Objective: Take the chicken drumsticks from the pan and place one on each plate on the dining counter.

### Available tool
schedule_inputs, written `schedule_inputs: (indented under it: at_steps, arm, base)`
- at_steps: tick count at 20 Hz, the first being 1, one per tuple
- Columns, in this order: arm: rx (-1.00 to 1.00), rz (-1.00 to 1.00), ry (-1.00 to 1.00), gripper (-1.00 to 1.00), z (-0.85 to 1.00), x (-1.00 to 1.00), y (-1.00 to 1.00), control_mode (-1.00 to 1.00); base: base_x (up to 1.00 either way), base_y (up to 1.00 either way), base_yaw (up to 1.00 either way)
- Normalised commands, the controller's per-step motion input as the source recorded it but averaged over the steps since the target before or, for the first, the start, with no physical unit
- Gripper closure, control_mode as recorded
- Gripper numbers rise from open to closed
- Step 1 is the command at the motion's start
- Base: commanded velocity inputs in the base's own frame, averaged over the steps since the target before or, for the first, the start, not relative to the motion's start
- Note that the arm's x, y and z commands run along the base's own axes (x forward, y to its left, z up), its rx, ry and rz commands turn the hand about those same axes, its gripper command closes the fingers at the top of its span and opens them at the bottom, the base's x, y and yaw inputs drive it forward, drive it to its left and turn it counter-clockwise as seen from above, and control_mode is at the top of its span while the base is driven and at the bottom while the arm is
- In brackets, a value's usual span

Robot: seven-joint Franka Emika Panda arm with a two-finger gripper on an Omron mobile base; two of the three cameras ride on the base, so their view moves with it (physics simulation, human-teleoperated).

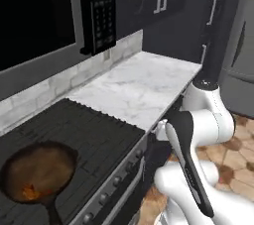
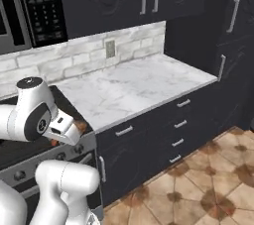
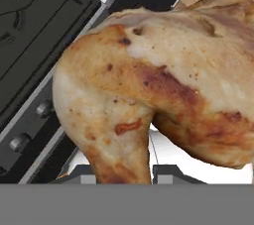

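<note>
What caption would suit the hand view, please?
Chicken drumstick gripped between the fingers, carried above the stove's front edge.

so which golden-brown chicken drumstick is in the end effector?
The large golden-brown chicken drumstick between the end effector fingertips; the other orange-brown piece sits in the round dark cast-iron pan.

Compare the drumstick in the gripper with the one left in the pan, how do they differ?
The held drumstick sits between the fingertips, lifted off the stove; the other drumstick lies in the pan. The held one shows pale golden skin with browned patches up close; the pan one looks a small orange-brown lump. Both are cooked chicken pieces.
</note>
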Motion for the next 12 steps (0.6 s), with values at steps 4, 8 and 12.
schedule_inputs:
  at_steps: [4,8,12]
  arm:
    - [0.00,0.00,0.00,1.00,0.00,0.00,0.00,1.00]
    - [0.00,0.00,0.00,1.00,0.00,0.00,0.00,1.00]
    - [0.00,0.00,0.00,1.00,0.00,0.00,0.00,1.00]
  base:
    - [0.00,-0.07,-0.75]
    - [0.00,-0.21,-0.73]
    - [0.00,-0.31,-0.72]
